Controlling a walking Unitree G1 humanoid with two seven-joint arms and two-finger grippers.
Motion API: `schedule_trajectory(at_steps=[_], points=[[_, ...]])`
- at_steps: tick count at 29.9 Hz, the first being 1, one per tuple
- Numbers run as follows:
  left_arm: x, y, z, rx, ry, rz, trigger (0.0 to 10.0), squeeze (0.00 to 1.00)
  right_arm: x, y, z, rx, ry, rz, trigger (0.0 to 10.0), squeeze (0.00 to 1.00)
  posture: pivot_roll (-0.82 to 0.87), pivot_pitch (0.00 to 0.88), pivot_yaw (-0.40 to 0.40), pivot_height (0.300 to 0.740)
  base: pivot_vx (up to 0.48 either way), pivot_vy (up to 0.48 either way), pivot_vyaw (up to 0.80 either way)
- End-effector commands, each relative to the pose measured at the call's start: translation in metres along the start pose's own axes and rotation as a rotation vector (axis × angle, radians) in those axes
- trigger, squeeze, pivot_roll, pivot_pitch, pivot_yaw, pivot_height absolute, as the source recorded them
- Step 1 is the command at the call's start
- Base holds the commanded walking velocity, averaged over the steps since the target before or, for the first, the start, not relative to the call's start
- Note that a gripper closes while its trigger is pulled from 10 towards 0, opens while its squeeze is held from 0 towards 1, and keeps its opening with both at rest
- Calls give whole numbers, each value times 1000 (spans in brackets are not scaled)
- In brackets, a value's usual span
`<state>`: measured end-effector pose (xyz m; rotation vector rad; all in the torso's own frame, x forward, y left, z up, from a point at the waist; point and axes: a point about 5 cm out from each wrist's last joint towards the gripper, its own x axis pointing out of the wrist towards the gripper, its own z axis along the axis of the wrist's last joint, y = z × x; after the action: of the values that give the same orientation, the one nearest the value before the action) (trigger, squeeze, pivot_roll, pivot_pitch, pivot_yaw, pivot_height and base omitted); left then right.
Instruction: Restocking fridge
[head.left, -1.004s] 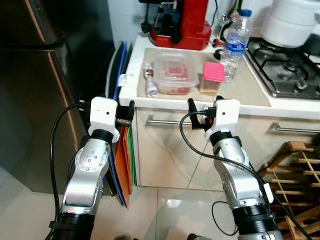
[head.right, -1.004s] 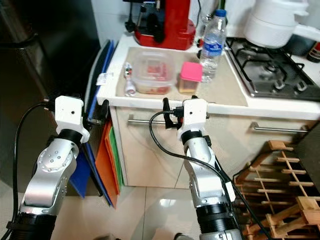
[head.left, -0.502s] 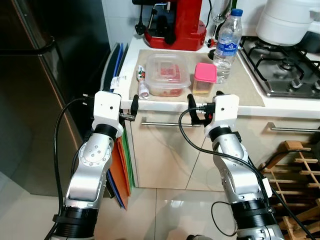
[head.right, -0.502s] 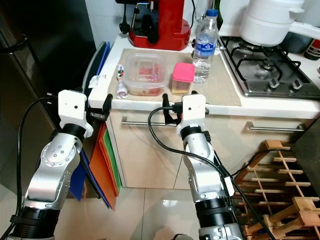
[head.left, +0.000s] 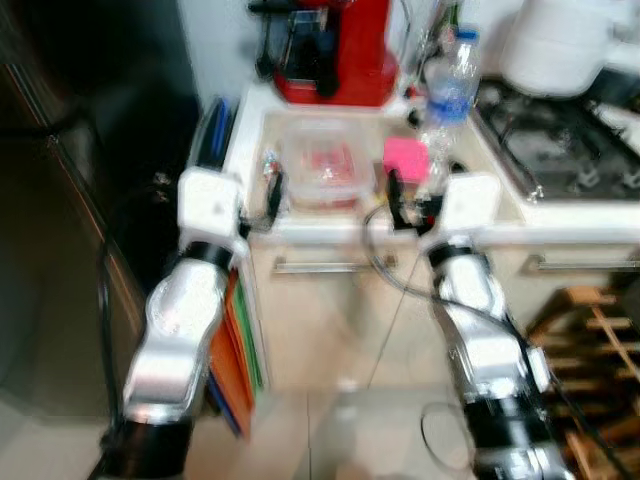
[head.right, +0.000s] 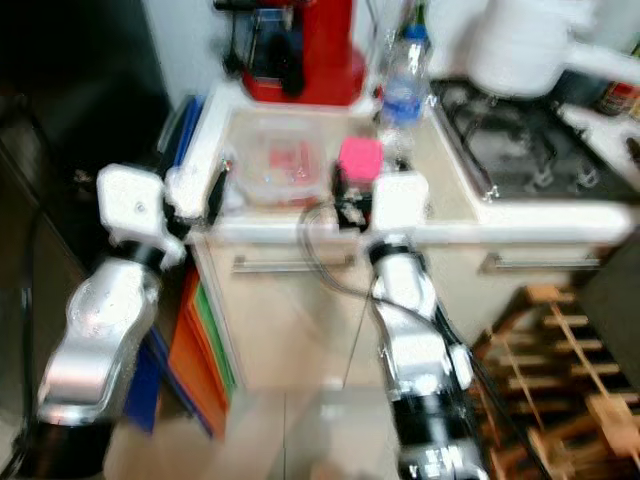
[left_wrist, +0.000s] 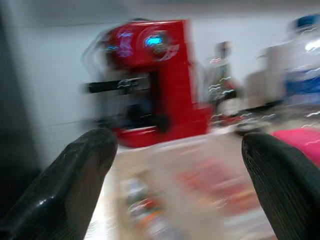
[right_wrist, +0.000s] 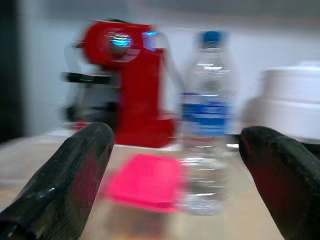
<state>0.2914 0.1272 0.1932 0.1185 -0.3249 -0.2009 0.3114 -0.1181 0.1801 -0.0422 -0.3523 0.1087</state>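
Two tools, left tool (head.left: 272, 195) and right tool (head.left: 392, 195), fingers apart and empty, raised at tabletop (head.left: 480, 195) edge, mid-frame. Ahead, staged for fridge: clear food tub (head.left: 322, 172), pink-lidded jar (head.left: 404, 160), water bottle (head.left: 446, 90).

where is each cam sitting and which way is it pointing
Left eye: on the head, looking down at the counter; both silver arms show, left gripper and right gripper.
Right eye: same scene, slightly shifted.
Left wrist: along its open black fingers at the red machine.
Right wrist: along its open fingers at the water bottle and pink lid.
Both wrist views share the red machine.
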Motion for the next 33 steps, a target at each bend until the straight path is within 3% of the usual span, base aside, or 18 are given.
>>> schedule_trajectory(at_steps=[1, 19, 23, 27, 29, 30, 33], points=[[-1, 2, 3, 21, -19, -7, 10000, 0, 1, 2, 4, 6, -25, -3, 10000, 0, 60, 0, 10, 740, 337, 341, -594], [3, -5, -1, 50, -3, -39, 10000, 0, 1, 4, 10, -10, -72, 0, 10000, 0, 52, 0, 9, 740, 57, 56, -71], [7, -3, -12, 57, 86, -43, 10000, 0, -1, -5, 4, 6, -32, -46, 10000, 0, 53, 0, 9, 740, 0, 0, 0], [16, 8, -11, 44, 116, 2, 10000, 0, -6, -13, 1, 2, -14, -55, 10000, 0, 48, 0, 13, 740, 0, 0, 0], [34, 11, -1, -23, 140, -1, 10000, 0, -17, -22, -4, -7, 16, -52, 10000, 0, 30, 0, 18, 740, 0, 0, 0], [34, 11, -1, -23, 140, -1, 10000, 0, -17, -22, -4, -7, 16, -52, 10000, 0, 30, 0, 18, 740, 0, 0, 0], [58, 8, 14, -49, 191, -55, 10000, 0, -24, -27, -4, -7, 23, -53, 10000, 0, 5, 0, 36, 740, 0, 0, 0]])
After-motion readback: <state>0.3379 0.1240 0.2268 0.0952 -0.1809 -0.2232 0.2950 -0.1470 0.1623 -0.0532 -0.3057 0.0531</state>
